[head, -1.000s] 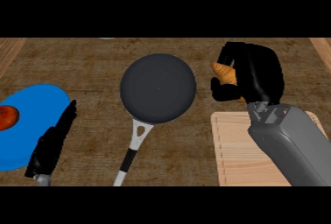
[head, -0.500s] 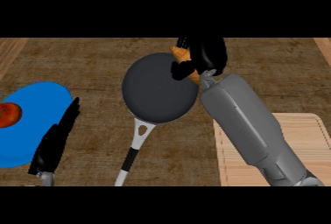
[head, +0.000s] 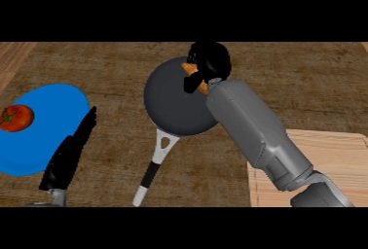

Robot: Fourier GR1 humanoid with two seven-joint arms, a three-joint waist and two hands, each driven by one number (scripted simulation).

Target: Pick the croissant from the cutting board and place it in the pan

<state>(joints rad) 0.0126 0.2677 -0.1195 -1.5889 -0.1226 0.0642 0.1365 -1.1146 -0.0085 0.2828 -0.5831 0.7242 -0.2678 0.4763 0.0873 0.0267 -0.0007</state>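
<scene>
A dark round pan [head: 173, 102] lies at the centre of the counter, its white and black handle [head: 152, 170] pointing toward me. My right hand [head: 208, 61] hangs over the pan's far right rim, curled round the golden croissant [head: 191, 68], of which only small orange bits show. The light wooden cutting board [head: 338, 165] sits at the lower right, partly under my grey forearm [head: 255, 131]. At the lower left my left hand [head: 68, 155] rests open, fingers pointing up, beside the blue plate.
A blue plate [head: 43, 146] at the left edge carries a red tomato [head: 16, 117]. The counter is dark brown wood grain, with a lighter strip at the far left.
My right hand has carried the croissant leftward from above the cutting board to over the pan's far right rim. The left hand has stayed still.
</scene>
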